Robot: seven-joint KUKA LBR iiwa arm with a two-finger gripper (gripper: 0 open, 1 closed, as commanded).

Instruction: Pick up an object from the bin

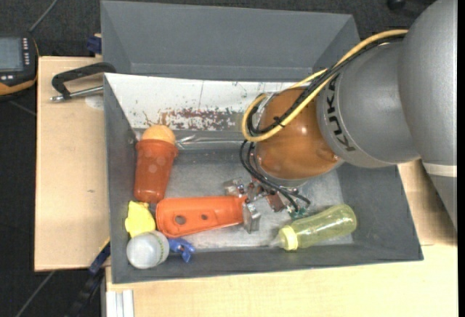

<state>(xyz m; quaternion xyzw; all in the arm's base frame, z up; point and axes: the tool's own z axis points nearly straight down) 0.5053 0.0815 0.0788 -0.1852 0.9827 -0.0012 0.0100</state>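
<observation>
arm (392, 90) bent down from right | pincer (251, 211) at orange oblong piece (200, 215) | grip: cannot tell

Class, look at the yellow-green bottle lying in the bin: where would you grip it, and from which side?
Probably across the middle of the yellow-green bottle, coming down from above: it lies on its side, apart from the other things, its body round and even.
</observation>
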